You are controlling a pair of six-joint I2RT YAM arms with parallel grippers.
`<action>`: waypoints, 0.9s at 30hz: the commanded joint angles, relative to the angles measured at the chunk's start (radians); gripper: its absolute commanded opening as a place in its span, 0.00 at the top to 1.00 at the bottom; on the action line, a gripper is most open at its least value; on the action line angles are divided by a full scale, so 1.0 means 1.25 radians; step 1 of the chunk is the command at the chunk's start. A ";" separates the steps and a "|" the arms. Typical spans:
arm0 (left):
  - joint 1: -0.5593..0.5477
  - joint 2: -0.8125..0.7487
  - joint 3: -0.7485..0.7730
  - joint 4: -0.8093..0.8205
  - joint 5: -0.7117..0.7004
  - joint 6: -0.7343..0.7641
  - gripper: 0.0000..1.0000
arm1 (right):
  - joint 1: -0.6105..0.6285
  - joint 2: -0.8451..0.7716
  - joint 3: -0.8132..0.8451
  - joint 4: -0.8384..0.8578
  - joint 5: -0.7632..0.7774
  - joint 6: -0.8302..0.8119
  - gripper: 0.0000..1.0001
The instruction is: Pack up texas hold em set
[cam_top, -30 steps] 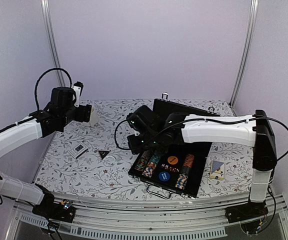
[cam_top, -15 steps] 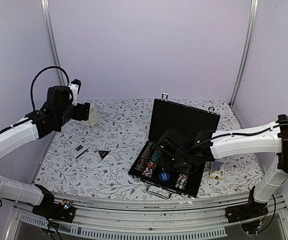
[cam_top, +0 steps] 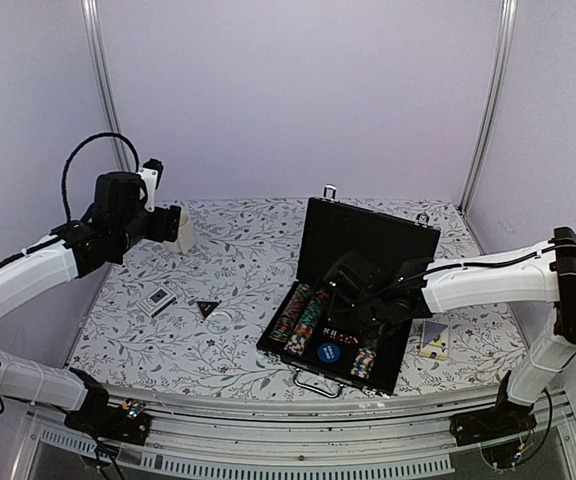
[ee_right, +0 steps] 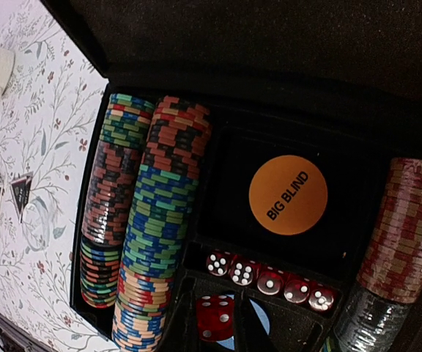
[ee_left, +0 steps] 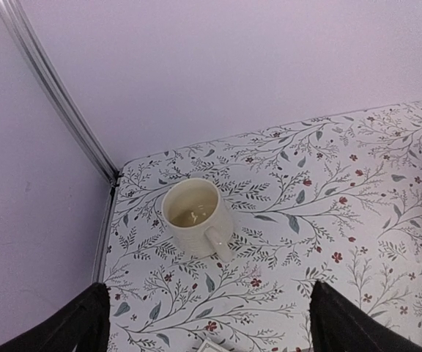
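The black briefcase [cam_top: 388, 368] lies open, lid [cam_top: 368, 240] upright. Its tray holds chip rows [ee_right: 163, 220], an orange "BIG BLIND" disc [ee_right: 288, 194], a row of red dice [ee_right: 269, 280] and a blue disc [ee_right: 261, 323]. My right gripper [ee_right: 216, 323] is low over the tray, shut on one red die [ee_right: 215, 317] above the blue disc; it also shows in the top view [cam_top: 343, 318]. A black triangle [cam_top: 207, 308] and a card deck [cam_top: 158, 298] lie left of the case. Another deck [cam_top: 434, 338] lies to its right. My left gripper [ee_left: 211, 326] is open and empty, hovering near the mug.
A cream mug [ee_left: 195, 218] stands at the table's back left corner, next to the wall and a metal post [ee_left: 50, 88]. The table has a floral cloth [cam_top: 238, 240]. The case handle [cam_top: 318, 382] points to the near edge.
My right arm has swung from the left of the case to low over its tray. My left arm has barely moved.
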State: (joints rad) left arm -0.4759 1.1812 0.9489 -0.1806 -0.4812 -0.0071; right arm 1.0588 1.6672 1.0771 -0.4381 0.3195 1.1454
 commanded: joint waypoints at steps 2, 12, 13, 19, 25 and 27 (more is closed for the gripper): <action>-0.013 0.015 0.004 -0.001 -0.013 0.005 0.05 | -0.017 0.023 -0.011 0.088 -0.023 0.029 0.98; -0.016 0.030 0.006 0.000 -0.016 0.008 0.05 | -0.017 0.096 0.010 0.125 -0.051 0.018 0.98; -0.017 0.032 0.006 0.000 -0.017 0.008 0.05 | -0.018 0.101 0.014 0.127 -0.053 0.016 0.98; -0.017 0.035 0.005 0.000 -0.015 0.007 0.05 | -0.017 0.129 0.040 0.135 -0.055 -0.002 0.98; -0.018 0.037 0.007 0.000 -0.013 0.008 0.05 | -0.017 0.147 0.050 0.135 -0.067 -0.005 0.98; -0.018 0.038 0.007 0.000 -0.012 0.008 0.05 | -0.017 0.150 0.051 0.135 -0.072 -0.006 0.98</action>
State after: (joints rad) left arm -0.4873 1.2198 0.9489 -0.1818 -0.4881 -0.0067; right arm 1.0378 1.8305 1.1160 -0.2829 0.2466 1.1488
